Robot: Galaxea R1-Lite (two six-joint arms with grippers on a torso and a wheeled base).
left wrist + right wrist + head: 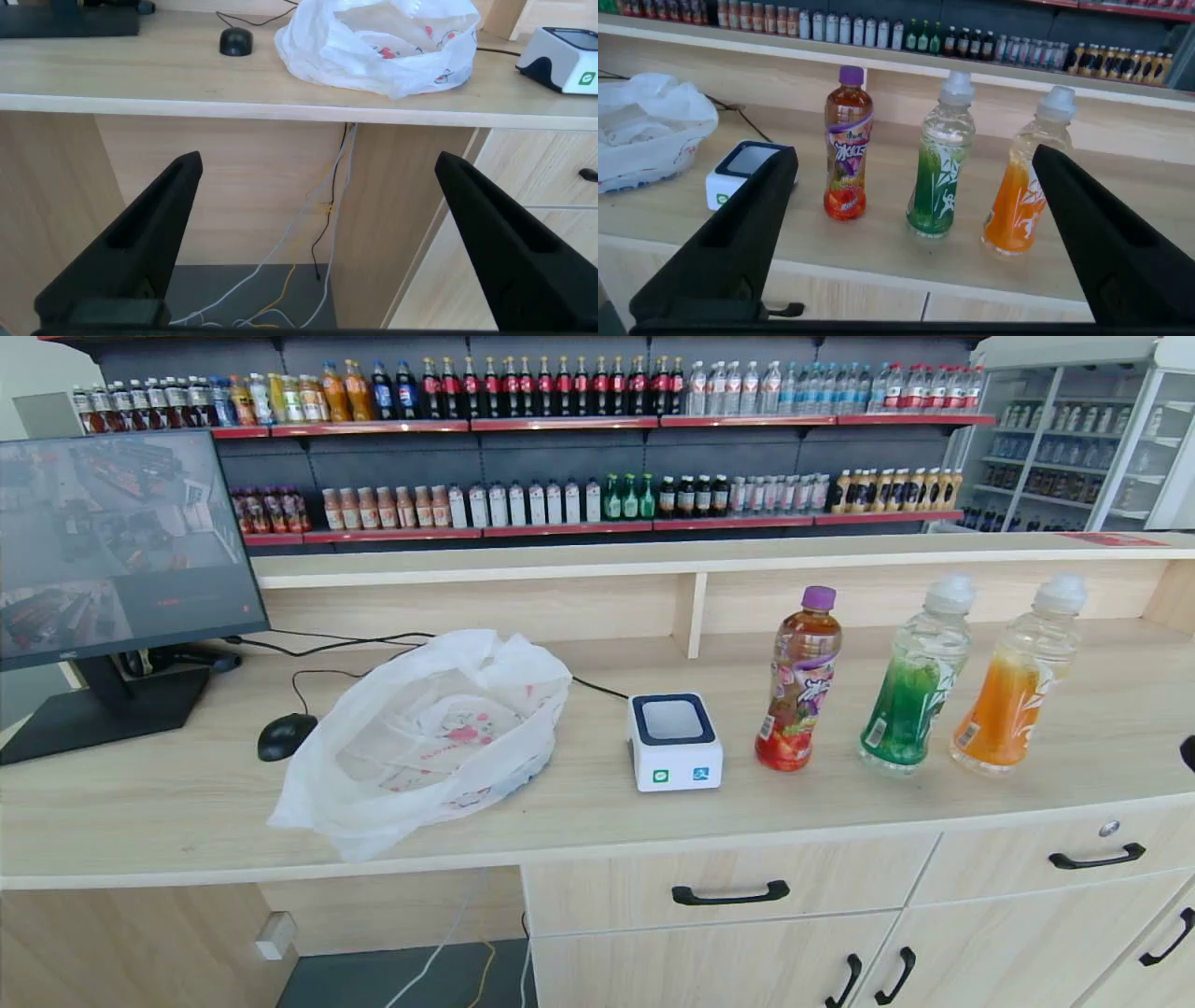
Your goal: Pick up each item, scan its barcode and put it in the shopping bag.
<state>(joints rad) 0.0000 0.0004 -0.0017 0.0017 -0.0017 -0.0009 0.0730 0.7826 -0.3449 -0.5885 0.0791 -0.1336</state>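
Observation:
Three bottles stand upright in a row on the wooden counter (597, 803): a red drink with a purple cap (799, 679) (846, 143), a green drink (918, 678) (939, 157), and an orange drink (1019, 679) (1025, 173). A white barcode scanner (674, 740) (738, 175) (561, 58) sits left of them. The white shopping bag (428, 735) (383, 42) (645, 126) lies open further left. My left gripper (318, 243) hangs open below the counter edge, in front of the bag. My right gripper (915, 238) is open, held before the bottles, touching nothing.
A monitor (117, 551) on a black stand and a black mouse (285, 735) (235, 41) sit at the counter's left, with cables running behind the bag. Drawers with black handles (730, 896) lie under the counter. Cables (318, 224) hang in the open recess below.

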